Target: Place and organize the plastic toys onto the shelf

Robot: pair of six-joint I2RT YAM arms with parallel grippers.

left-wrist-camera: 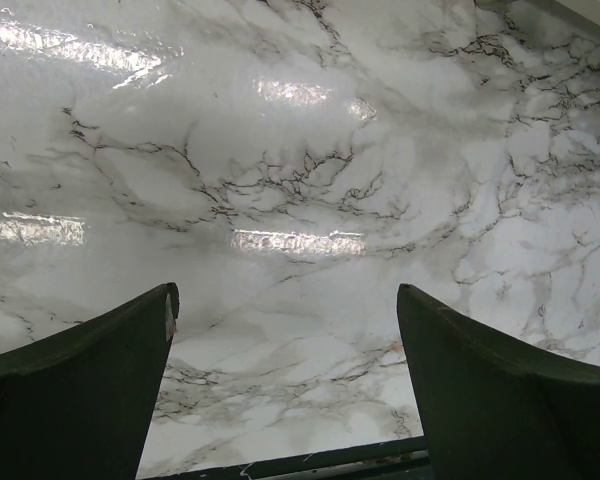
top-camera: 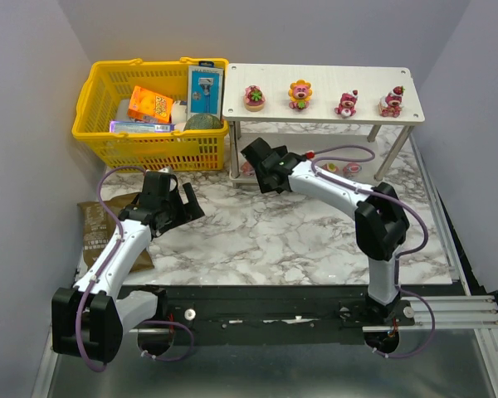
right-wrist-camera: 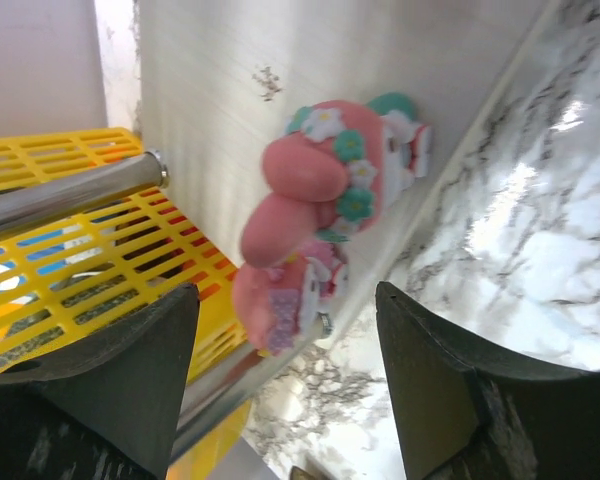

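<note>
The white shelf stands at the back right with several plastic toys along its top: a pink one, a yellow-petalled one and two red-pink bears. More toys sit on its lower tier. My right gripper reaches to the left end of that tier. In the right wrist view it stands open, and a pink toy with flowers rests on the lower board just beyond the fingertips, touching neither. My left gripper hangs open over bare marble.
A yellow mesh basket with an orange box and other packaged goods stands left of the shelf. A silver shelf leg runs close to my right gripper's left finger. A brown packet lies under the left arm.
</note>
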